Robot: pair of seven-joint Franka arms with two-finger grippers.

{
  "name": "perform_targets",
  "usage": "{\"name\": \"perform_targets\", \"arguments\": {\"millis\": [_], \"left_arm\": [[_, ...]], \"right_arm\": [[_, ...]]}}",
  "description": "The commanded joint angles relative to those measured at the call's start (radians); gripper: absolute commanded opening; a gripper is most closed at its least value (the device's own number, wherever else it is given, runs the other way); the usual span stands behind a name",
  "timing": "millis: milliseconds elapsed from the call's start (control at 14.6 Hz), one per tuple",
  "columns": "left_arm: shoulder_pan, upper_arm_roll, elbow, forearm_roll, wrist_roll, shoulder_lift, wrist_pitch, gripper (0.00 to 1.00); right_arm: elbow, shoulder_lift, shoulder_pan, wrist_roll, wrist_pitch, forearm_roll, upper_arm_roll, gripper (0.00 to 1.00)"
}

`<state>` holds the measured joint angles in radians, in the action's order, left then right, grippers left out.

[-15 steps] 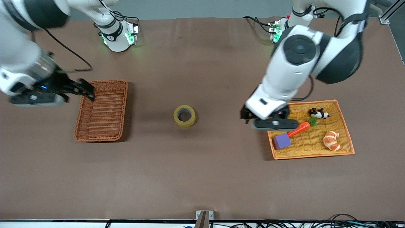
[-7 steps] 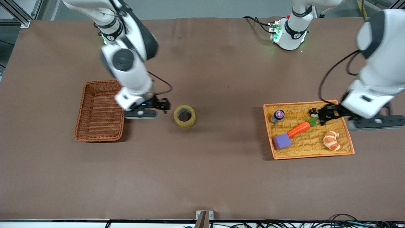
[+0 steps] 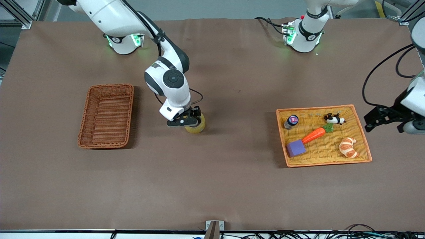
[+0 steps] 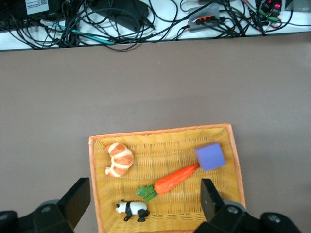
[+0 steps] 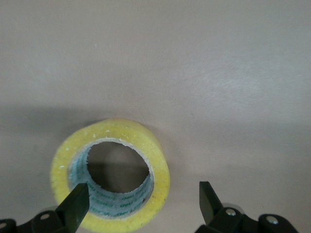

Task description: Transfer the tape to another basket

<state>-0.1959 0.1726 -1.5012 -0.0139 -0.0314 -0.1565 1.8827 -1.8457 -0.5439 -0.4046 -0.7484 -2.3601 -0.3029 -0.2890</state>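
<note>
Jaws of the right gripper (image 3: 188, 120) are spread wide and grasp nothing; in the right wrist view one finger (image 5: 77, 204) stands over the tape's rim and the other over bare tabletop just beside the roll, so they do not straddle it evenly. The tape (image 3: 196, 127) lies flat, hole up, on the brown tabletop (image 3: 212, 186) at mid-table, partly hidden by the gripper above it in the front view. Its yellow outer wall and grey core (image 5: 114, 194) show plainly in the right wrist view, with bare cloth all round the roll.

The basket (image 3: 107, 115), dark reddish-brown wicker, sits toward the right arm's end of the table, well apart from the tape, with a strip of bare tabletop between the two. Its nearest rim runs straight and no object lies in it.

Jaws of the left gripper (image 3: 382, 117) are likewise released, holding nothing. This gripper hovers off the edge of the orange-yellow tray (image 3: 364, 139) at the left arm's end of the table, where the arm waits. In the tray lie a purple block (image 3: 295, 147), a carrot (image 3: 313, 133), a croissant (image 3: 348, 147), a toy panda (image 3: 334, 119) and a small dark-capped jar (image 3: 291, 121). A wide bare stretch of tabletop separates tray and tape.
</note>
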Motion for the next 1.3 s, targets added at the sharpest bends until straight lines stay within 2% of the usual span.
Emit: {"name": "perform_targets", "arguments": {"millis": [0,68,274,342,479,547,684,821,1026,1095,1163,1232], "left_arm": [[0.060,-0.005,-0.044,0.038,-0.080,0.048,-0.031,1.00],[0.081,-0.010,-0.060,0.045,-0.093,0.066,-0.037,1.00],[0.095,-0.031,-0.200,0.049,-0.136,0.161,-0.037,1.00],[0.119,-0.063,-0.212,0.049,-0.124,0.167,-0.037,1.00],[0.258,-0.219,-0.218,0.048,-0.122,0.167,-0.037,1.00],[0.291,-0.263,-0.220,0.048,-0.122,0.167,-0.037,1.00],[0.296,-0.269,-0.214,0.048,-0.120,0.158,-0.037,1.00],[0.282,-0.268,-0.211,0.048,-0.120,0.152,-0.039,1.00],[0.228,-0.240,-0.208,0.045,-0.110,0.152,-0.056,1.00],[0.219,-0.226,-0.208,0.042,-0.102,0.152,-0.069,1.00],[0.219,-0.219,-0.208,0.040,-0.099,0.152,-0.068,1.00],[0.213,-0.219,-0.208,0.040,-0.087,0.150,-0.068,1.00]], "right_arm": [[0.006,-0.033,-0.010,-0.017,-0.031,-0.062,0.005,1.00],[0.006,-0.048,-0.008,-0.017,-0.054,-0.077,0.007,1.00],[0.002,-0.067,-0.010,-0.017,-0.079,-0.102,0.008,1.00],[0.002,-0.070,-0.010,-0.017,-0.079,-0.105,0.010,1.00],[0.003,-0.082,-0.008,-0.032,-0.082,-0.130,0.011,0.97],[0.003,-0.086,-0.008,-0.052,-0.090,-0.143,0.011,0.96],[0.003,-0.091,-0.006,-0.097,-0.100,-0.188,0.011,0.89],[0.003,-0.099,-0.008,-0.112,-0.100,-0.223,0.011,0.76],[0.003,-0.100,-0.008,-0.112,-0.102,-0.228,0.011,0.58],[0.003,-0.102,-0.008,-0.112,-0.102,-0.229,0.011,0.46],[0.005,-0.100,-0.008,-0.112,-0.100,-0.229,0.011,0.23],[0.008,-0.100,-0.006,-0.112,-0.097,-0.228,0.010,0.09]]}}
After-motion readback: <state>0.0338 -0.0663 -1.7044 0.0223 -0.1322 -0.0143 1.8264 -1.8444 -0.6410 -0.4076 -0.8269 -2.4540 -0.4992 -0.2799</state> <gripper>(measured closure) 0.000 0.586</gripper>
